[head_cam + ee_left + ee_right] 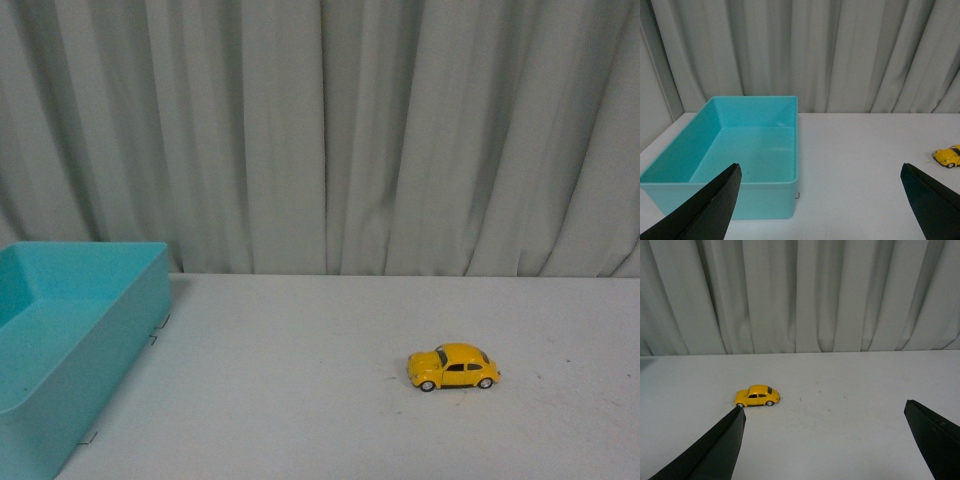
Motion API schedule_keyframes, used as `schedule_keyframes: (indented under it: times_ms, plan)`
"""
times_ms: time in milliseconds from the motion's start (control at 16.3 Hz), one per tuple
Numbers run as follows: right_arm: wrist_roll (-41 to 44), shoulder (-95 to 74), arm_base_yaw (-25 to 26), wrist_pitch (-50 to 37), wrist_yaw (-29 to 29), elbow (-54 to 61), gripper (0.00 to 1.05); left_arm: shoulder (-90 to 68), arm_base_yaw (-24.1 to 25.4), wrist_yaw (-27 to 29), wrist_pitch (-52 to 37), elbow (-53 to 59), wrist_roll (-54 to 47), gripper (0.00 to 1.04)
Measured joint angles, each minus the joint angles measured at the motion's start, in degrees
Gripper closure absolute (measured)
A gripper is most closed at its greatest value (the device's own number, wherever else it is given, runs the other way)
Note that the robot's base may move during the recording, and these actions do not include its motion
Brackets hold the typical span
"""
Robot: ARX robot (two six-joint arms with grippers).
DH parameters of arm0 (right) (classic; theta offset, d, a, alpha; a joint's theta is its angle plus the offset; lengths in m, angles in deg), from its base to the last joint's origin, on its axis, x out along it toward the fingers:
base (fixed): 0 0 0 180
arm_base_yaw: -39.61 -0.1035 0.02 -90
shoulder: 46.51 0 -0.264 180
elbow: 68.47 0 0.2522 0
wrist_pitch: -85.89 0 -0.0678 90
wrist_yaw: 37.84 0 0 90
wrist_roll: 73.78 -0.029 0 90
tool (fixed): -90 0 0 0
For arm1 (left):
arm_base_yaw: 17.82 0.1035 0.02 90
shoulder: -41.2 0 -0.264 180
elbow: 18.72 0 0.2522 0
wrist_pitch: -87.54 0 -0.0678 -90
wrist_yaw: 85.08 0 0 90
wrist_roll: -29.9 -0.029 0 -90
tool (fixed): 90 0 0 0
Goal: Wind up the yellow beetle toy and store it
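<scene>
Standing on its wheels, the yellow beetle toy (453,366) rests side-on on the white surface (300,400), right of centre. Nothing is gripping it. Judged from this, neither the winding nor the storing has begun, and both steps are left to you.

The teal bin (110,330), presumably the store, sits at the near left, well apart from the toy, with no toy in it.

Your right gripper (825,406) has its fingers (715,450) spread wide and holding nothing. The toy lies beyond them, near the tip of one finger rather than centred in the gap.

Your left gripper (820,166) is likewise spread wide and holding nothing. It faces the bin, with the toy well off to its right.

Neither arm shows in the front view.
</scene>
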Motion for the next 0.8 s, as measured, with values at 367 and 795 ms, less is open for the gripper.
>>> schedule_keyframes:
  times_ms: [367, 795]
  plan:
    - [0.0, 0.0, 0.0, 0.0, 0.0, 0.0, 0.07, 0.0, 0.0, 0.0, 0.0, 0.0, 0.0, 0.07]
    - [0.0, 0.0, 0.0, 0.0, 0.0, 0.0, 0.07, 0.0, 0.0, 0.0, 0.0, 0.0, 0.0, 0.07]
